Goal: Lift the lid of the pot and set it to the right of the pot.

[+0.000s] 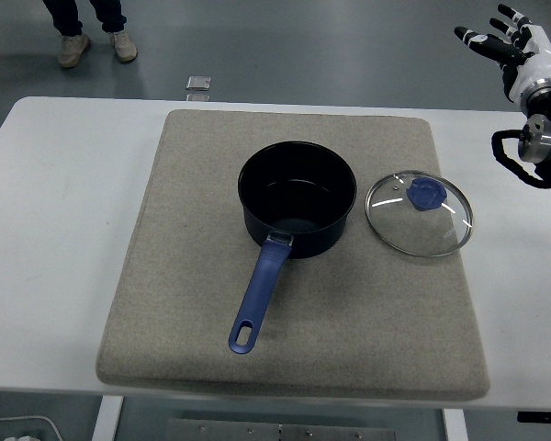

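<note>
A smooth white worktop (pixel 64 230) with rounded corners carries a square mat (pixel 184 276) of coarse beige-grey felt-like fabric, its corners softly rounded. Near the mat's middle stands the pot (pixel 297 197), a round, straight-walled saucepan in dark navy with a glossy black inside that catches a faint reflection. It is uncovered. Its long handle (pixel 259 294) is a matte blue, fixed by a pale metal bracket at the pot's wall, and runs toward the near edge and slightly left, ending in a rounded tip with an oval hanging slot.

The pot lid (pixel 419 214) lies flat on the mat just to the right of the pot, close to it but apart from its wall, near the mat's right edge. It is a clear glass disc bound by a thin bright metal rim, with white glints across the glass and a blue knob (pixel 426 193) of lumpy, rounded form set toward its far side; a small vent may sit beside the knob, though it is too small to be sure.

The right hand (pixel 507 41) is raised at the upper right corner, well apart from the lid, its black and white segmented fingers spread wide and holding nothing; a metallic wrist joint shows below it.

At the top left, a person's legs and pale shoes (pixel 94 48) stand on the grey floor, where a small square metallic item (pixel 198 83) also lies.
</note>
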{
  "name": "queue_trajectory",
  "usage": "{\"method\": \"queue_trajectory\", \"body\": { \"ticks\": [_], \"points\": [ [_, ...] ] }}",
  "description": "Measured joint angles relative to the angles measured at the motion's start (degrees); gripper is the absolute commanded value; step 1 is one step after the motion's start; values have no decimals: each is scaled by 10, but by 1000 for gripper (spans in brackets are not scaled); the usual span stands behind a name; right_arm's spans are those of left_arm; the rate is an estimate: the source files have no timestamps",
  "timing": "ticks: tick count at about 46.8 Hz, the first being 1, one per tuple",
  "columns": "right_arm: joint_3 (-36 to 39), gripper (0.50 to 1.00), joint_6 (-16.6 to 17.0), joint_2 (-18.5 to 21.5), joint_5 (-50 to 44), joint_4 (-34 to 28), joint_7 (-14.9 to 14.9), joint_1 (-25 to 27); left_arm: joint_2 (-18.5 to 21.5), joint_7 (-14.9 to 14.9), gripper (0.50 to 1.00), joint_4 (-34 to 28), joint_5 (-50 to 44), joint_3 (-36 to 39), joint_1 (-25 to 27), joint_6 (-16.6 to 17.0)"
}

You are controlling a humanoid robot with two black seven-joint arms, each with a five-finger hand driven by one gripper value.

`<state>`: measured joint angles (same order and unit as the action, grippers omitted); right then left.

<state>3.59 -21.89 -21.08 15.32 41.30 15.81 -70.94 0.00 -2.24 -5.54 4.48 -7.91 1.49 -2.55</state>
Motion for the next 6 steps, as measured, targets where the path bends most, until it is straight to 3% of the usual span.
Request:
{"method": "queue_trajectory", "body": {
  "ticks": [6],
  "points": [
    [4,911,-2,0,3,0,-3,1,0,0,1000,0,0,0,0,0]
  ]
}}
